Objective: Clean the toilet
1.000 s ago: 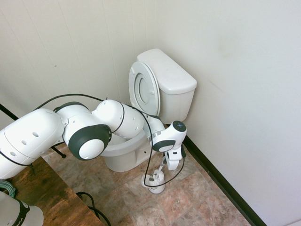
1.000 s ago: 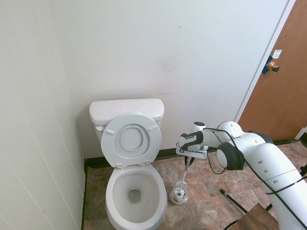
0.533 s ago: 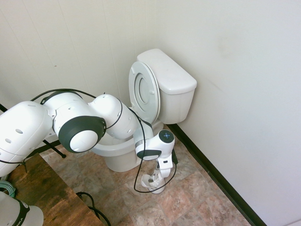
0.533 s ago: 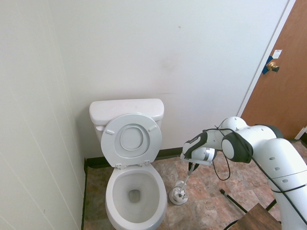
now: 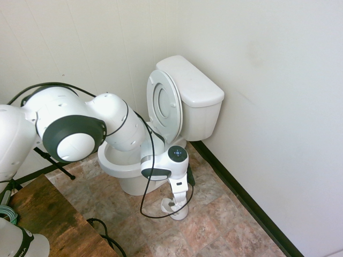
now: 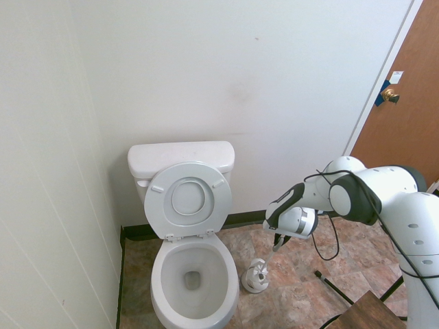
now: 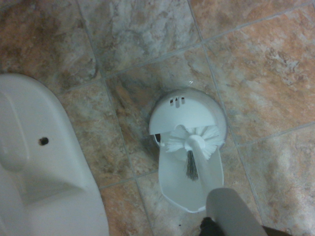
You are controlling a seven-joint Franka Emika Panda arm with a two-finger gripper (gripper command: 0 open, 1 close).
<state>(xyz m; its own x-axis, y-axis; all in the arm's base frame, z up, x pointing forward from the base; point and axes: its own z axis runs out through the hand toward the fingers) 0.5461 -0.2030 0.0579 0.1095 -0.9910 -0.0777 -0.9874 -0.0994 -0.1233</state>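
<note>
Through my cameras I see a white toilet [image 6: 194,279] standing in the corner of a room, its boxy tank [image 6: 181,156] close against a pale wall [image 6: 254,89]. The lid and the oval ring seat [image 6: 159,212] are both raised and lean back toward the tank, so the bowl lies open, with water at the bottom. A flush lever is on the front of the tank.

My arm [image 5: 75,126] reaches across in front of the toilet in the first exterior view, and its hand [image 6: 280,241] points down at the floor [image 6: 291,301] beside the bowl. The hand is clenched around the handle of a toilet brush [image 7: 202,164]. The brush slants down from my grip, and its round head of white bristles, with a grayish tuft at one side, is at the mouth of a small white brush holder [image 7: 184,110].

The holder stands on the floor near the toilet, apart from it. It has a rounded cover with small slots, and an open, scoop-shaped part extends from it beneath the brush shaft. The floor is mottled tan, pink and gray tile. A dark baseboard [image 5: 241,194] runs along the wall, and a brown door [image 6: 400,103] has a brass-colored knob with blue material beside it.
</note>
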